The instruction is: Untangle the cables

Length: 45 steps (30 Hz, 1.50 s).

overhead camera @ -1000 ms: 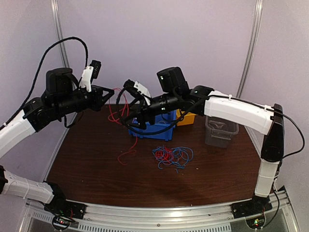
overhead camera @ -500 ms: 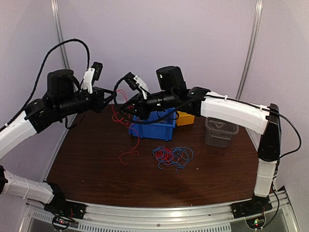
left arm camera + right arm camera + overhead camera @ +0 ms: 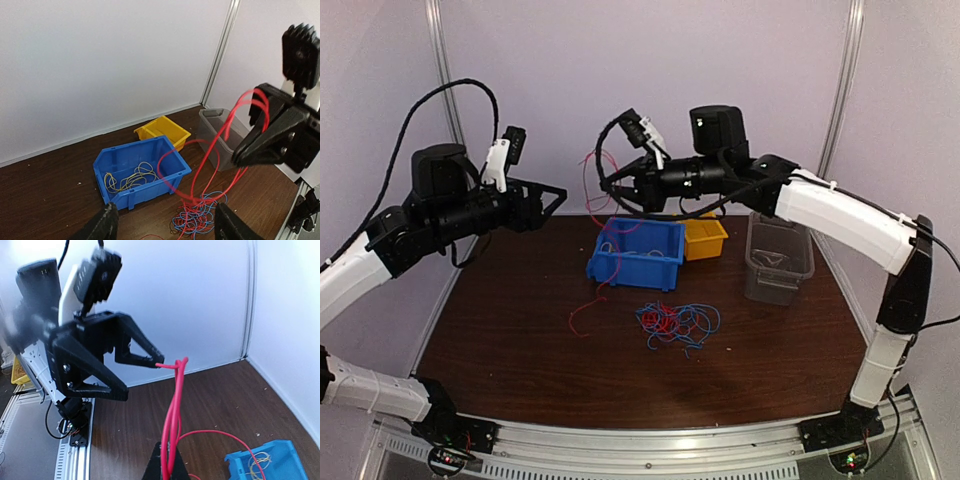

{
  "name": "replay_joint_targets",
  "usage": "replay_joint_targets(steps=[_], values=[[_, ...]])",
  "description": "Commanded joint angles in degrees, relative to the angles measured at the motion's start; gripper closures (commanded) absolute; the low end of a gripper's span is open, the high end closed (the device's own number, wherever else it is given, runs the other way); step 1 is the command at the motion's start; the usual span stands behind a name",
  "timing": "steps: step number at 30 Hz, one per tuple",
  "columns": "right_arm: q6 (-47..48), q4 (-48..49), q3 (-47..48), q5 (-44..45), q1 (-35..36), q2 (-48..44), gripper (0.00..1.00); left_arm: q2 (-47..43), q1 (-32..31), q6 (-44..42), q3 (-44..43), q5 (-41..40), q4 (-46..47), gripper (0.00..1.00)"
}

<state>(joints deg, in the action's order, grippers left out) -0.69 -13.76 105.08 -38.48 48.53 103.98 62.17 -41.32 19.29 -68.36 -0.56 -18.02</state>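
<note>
My right gripper pinches the red cable, left gripper open, and its tail below is already clear of the tangle.

Both arms are up high and reach toward each other. The left arm points to the right. The left gripper at its end is spread wide with nothing in it. The right arm reaches to the left. The right gripper is pinched tight on a red cable. The two grippers face each other and do not touch.
</note>
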Motion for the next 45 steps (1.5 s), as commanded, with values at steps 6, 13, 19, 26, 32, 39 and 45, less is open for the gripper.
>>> replay_joint_targets(steps=[6,13,19,26,32,39,45], values=[[1.8,-2.4,3.8,-4.4,-11.0,-9.4,1.0,0.9,-0.1,-1.7,4.0,9.5,10.6,0.27],[1.1,-2.4,6.3,-8.1,-18.3,-12.1,1.0,3.8,-0.2,-3.9,6.5,36.4,21.7,0.34],[1.1,-1.8,5.3,-1.9,-26.0,-14.7,1.0,7.2,-2.5,-2.2,4.9,52.2,26.4,0.53],[4.2,-2.5,3.2,5.6,-33.0,-17.7,1.0,10.9,-6.1,2.3,3.3,67.7,32.1,0.58],[4.4,-2.2,1.8,7.6,-37.8,-18.8,1.0,13.4,-9.6,2.4,0.9,72.8,31.5,0.63],[4.4,-1.6,-0.4,8.4,-41.2,-19.9,1.0,14.3,-10.8,2.4,-0.6,73.8,31.6,0.62],[4.8,-0.6,-4.6,9.1,-43.4,-21.1,1.0,15.3,-11.1,2.2,-1.1,73.0,30.6,0.62]])
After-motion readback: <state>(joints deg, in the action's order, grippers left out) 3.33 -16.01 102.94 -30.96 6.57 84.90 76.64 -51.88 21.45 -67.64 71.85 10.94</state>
